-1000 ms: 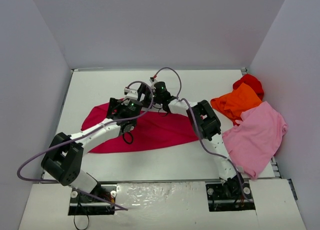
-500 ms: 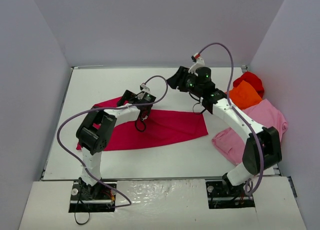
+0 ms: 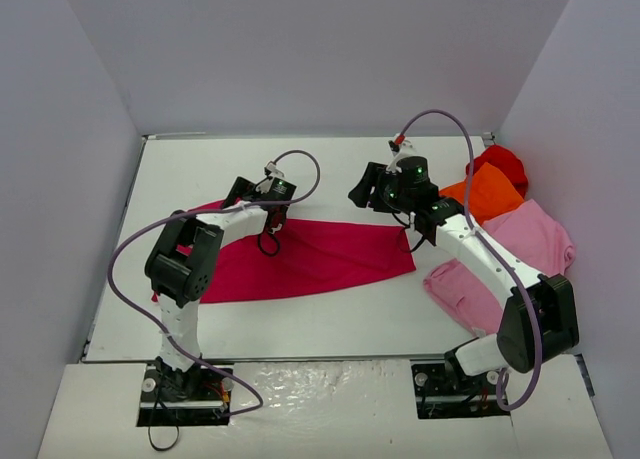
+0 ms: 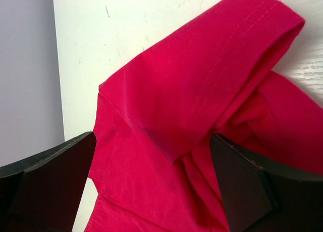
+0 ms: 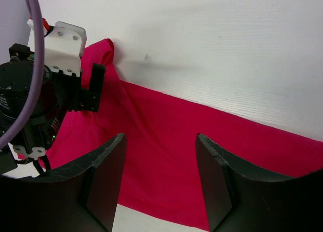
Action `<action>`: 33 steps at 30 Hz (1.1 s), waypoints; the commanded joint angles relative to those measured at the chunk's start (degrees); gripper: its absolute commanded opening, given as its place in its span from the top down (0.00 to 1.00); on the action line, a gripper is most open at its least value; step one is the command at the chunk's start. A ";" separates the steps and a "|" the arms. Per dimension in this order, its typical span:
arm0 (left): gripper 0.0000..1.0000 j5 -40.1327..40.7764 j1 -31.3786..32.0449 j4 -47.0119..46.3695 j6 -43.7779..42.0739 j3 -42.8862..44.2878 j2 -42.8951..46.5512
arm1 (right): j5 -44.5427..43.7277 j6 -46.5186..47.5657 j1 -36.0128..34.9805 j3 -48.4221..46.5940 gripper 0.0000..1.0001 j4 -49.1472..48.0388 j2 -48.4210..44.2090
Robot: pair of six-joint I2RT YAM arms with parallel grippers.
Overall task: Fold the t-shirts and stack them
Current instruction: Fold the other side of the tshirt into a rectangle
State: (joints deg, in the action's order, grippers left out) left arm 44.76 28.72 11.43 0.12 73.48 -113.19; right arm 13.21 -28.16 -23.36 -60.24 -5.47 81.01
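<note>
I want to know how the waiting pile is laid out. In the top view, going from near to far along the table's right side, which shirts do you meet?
light pink t-shirt → orange t-shirt → bright red t-shirt

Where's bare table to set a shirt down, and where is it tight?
Bare table runs along the near edge, in front of the crimson shirt, and across the far-left corner behind it. The right side is crowded: pink shirt, orange shirt and red shirt pile there.
</note>
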 commanded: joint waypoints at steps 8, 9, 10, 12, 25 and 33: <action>0.08 -1.06 -0.77 1.85 2.25 2.64 6.13 | -0.38 0.66 0.60 0.47 0.46 -1.57 -2.27; 0.08 -1.03 -0.86 2.26 1.88 2.87 6.09 | -0.38 0.56 0.60 0.47 0.46 -1.61 -2.12; 0.08 -0.95 -0.94 2.72 1.56 3.13 5.89 | -0.36 0.47 0.60 0.46 0.46 -1.64 -1.98; 0.08 -0.49 -0.95 3.71 1.73 3.84 4.14 | -0.20 0.41 0.60 0.38 0.46 -1.57 -1.82; 0.09 -1.96 -2.03 6.34 3.75 5.56 0.16 | -1.22 0.52 0.69 1.00 0.46 -0.80 -2.59; 0.22 -1.54 -3.55 9.25 4.64 8.77 -2.00 | -1.26 0.39 0.78 1.00 0.46 -0.86 -2.08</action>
State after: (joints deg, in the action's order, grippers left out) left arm 42.05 26.18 18.73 3.47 77.82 -115.61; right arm 12.80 -28.19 -22.90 -58.73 -4.40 80.77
